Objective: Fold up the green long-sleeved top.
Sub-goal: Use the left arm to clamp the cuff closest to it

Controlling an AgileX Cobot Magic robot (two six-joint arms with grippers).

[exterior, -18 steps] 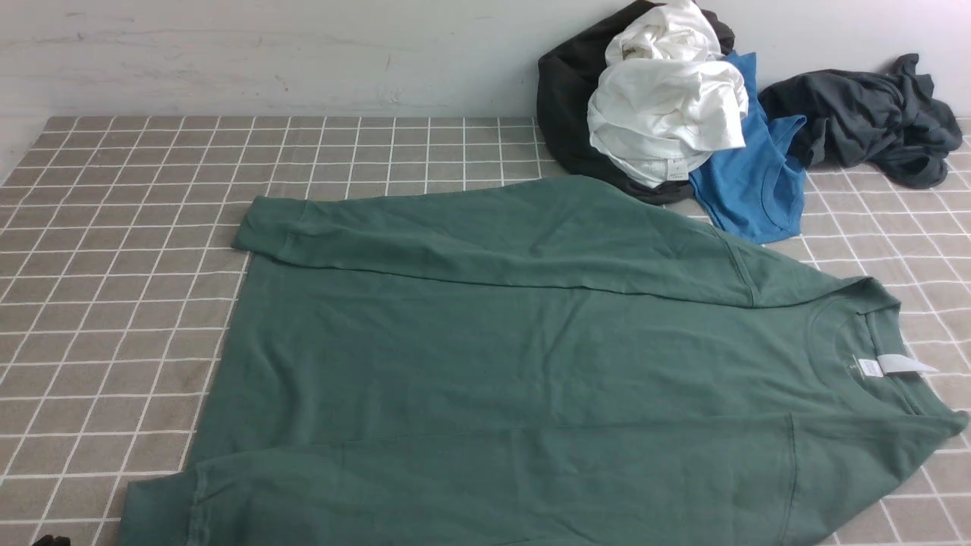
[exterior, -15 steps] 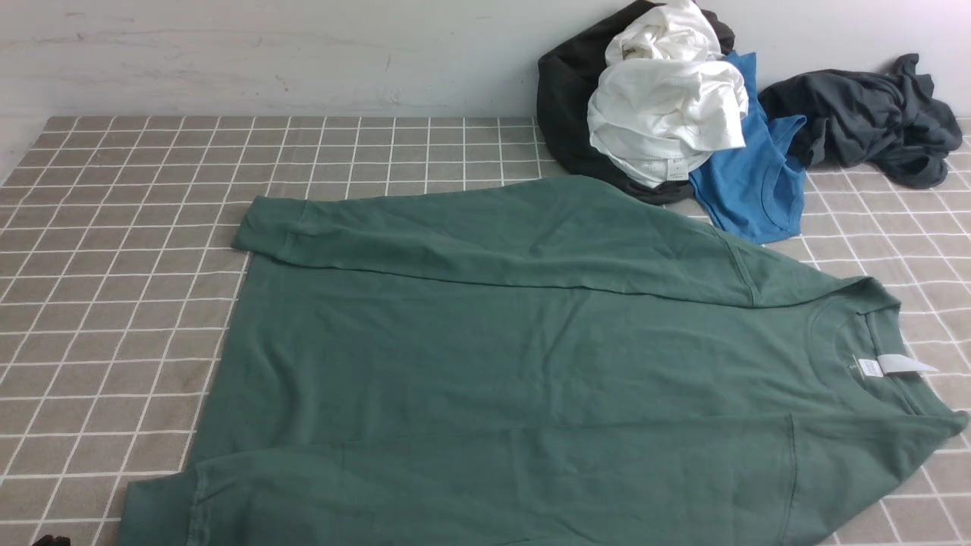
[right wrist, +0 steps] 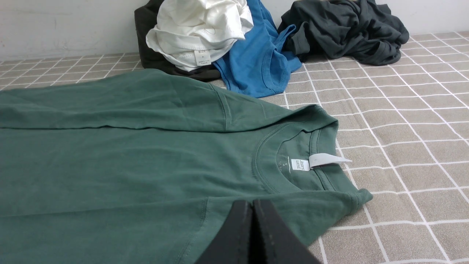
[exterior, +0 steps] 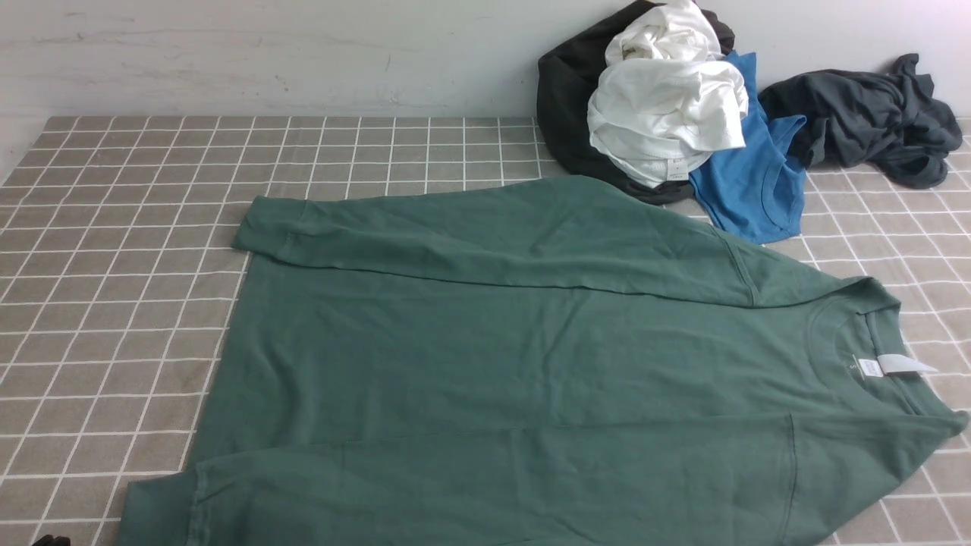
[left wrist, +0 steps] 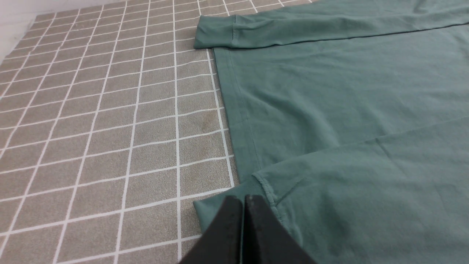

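The green long-sleeved top [exterior: 516, 364] lies flat on the tiled cloth, neck and white label [exterior: 884, 368] to the right, hem to the left. Both sleeves are folded along the body; the far cuff [exterior: 262, 224] reaches the hem, and the near cuff [left wrist: 209, 211] sticks out past the hem. My left gripper [left wrist: 244, 198] is shut and empty, just over that near cuff. My right gripper [right wrist: 253, 201] is shut too, holding nothing, over the near shoulder below the collar [right wrist: 293, 154]. In the front view only a dark bit of the left gripper [exterior: 47, 540] shows at the bottom edge.
A pile of clothes sits at the back right against the wall: a white garment [exterior: 667, 114] on a black one [exterior: 565, 98], a bright blue top [exterior: 751, 182] touching the green top's far shoulder, and a dark grey garment [exterior: 865, 117]. Tiled cloth [exterior: 114, 303] covers the table.
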